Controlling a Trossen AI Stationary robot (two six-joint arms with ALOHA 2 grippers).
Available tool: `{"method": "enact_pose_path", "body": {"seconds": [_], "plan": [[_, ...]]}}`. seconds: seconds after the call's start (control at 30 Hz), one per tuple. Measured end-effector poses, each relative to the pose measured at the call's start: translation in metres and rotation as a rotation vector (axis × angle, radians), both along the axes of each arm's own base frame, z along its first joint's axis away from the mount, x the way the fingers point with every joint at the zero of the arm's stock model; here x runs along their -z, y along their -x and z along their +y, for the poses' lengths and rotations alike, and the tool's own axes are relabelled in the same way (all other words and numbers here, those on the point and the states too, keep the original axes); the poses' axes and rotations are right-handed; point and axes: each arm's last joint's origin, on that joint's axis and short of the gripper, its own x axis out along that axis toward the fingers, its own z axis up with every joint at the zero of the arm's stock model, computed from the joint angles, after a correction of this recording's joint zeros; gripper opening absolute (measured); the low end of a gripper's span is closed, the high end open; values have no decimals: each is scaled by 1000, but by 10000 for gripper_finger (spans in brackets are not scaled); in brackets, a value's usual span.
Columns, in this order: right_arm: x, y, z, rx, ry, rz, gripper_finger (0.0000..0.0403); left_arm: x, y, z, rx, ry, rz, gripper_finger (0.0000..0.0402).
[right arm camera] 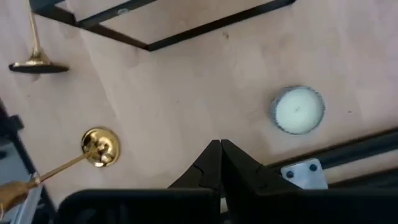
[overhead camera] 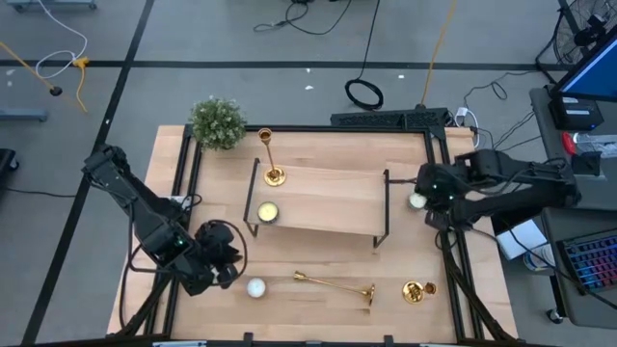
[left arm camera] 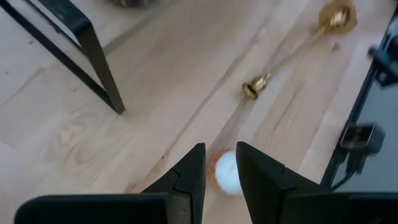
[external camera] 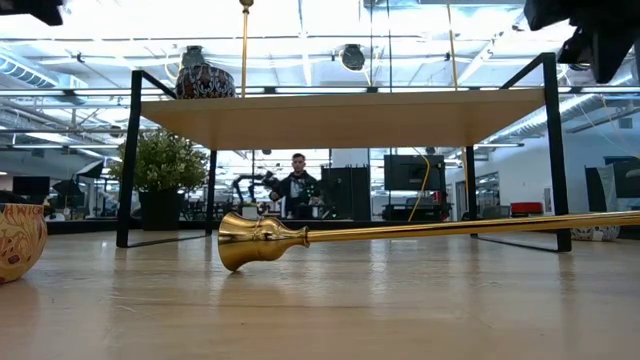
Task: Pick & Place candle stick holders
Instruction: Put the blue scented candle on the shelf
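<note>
One gold candlestick (overhead camera: pixel 273 159) stands upright on the wooden shelf's (overhead camera: pixel 328 198) far left corner. A second (overhead camera: pixel 333 283) lies on its side on the table near the front edge, cup end (external camera: pixel 250 240) toward the left. It also shows in the left wrist view (left arm camera: pixel 292 50). A third (overhead camera: pixel 416 290) stands on its base at the front right (right arm camera: pixel 99 147). My left gripper (overhead camera: pixel 228 272) hangs above the table at the front left, slightly open and empty (left arm camera: pixel 221 171), over a white tealight (left arm camera: pixel 227 174). My right gripper (right arm camera: pixel 219 158) is shut and empty at the shelf's right end (overhead camera: pixel 424 196).
A white tealight (overhead camera: pixel 417 200) lies beside my right gripper, near the table's black rail (right arm camera: pixel 348 152). A yellowish tealight (overhead camera: pixel 267 212) sits at the shelf's left end. A potted plant (overhead camera: pixel 217 122) stands at the far left. A person (external camera: pixel 297 185) stands far behind the table.
</note>
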Motion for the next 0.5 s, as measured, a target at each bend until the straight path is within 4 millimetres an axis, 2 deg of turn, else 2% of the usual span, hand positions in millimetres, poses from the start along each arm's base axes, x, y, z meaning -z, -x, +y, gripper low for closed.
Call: {"method": "enact_pose_path", "body": {"seconds": [0.1,0.2,0.37,0.5], "plan": [[4,-1,-6,-26,12,0,0,-2,-5,1,-50,41,-38,93],[19,-4,-15,-9,24,21,0,-4,-12,3,-90,75,-88,93],[60,-5,-29,98,35,96,0,-10,-24,5,-162,108,-204,93],[90,2,-37,243,16,198,0,-13,-29,6,-188,121,-255,93]]}}
